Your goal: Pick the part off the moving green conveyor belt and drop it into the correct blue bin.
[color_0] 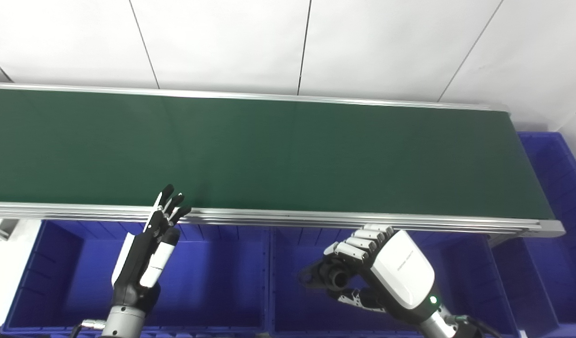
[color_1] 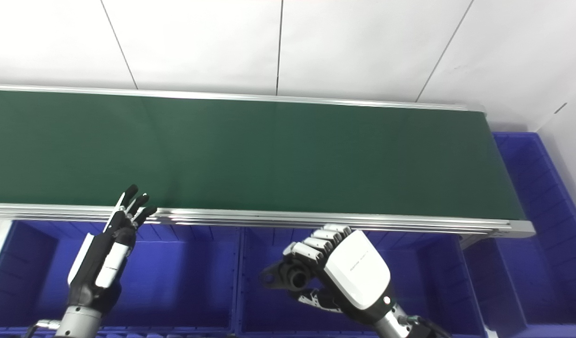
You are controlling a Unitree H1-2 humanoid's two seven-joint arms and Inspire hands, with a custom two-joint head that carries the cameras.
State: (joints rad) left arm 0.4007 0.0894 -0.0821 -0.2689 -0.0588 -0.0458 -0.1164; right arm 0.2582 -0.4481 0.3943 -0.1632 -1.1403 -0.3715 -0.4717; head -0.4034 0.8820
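The right hand (color_0: 379, 267) has its fingers curled round a small black part (color_0: 326, 277), which juts out from the fingertips toward the left, and it hangs over the middle bin (color_0: 288, 324), just this side of the belt (color_0: 269, 150) rail. The belt beyond the hand is bare, nothing on it! The left hand (color_0: 149, 249) is up over the left bin (color_0: 67, 324), fingers straight and spread, holding nothing, tips level with the rail.

Now, the risks. The hold looks shallow: much of the part sticks out past the fingers, so a jolt could tip it loose early. Here it would likely still land in the middle bin, but whether that bin is the correct one, I can't tell. If the drop belongs further right, carrying it across the divider on this grip is the danger. Another bin (color_0: 560, 188) sits off the belt's end, far right of the hand. Opening unevenly could also snag the part on a finger.
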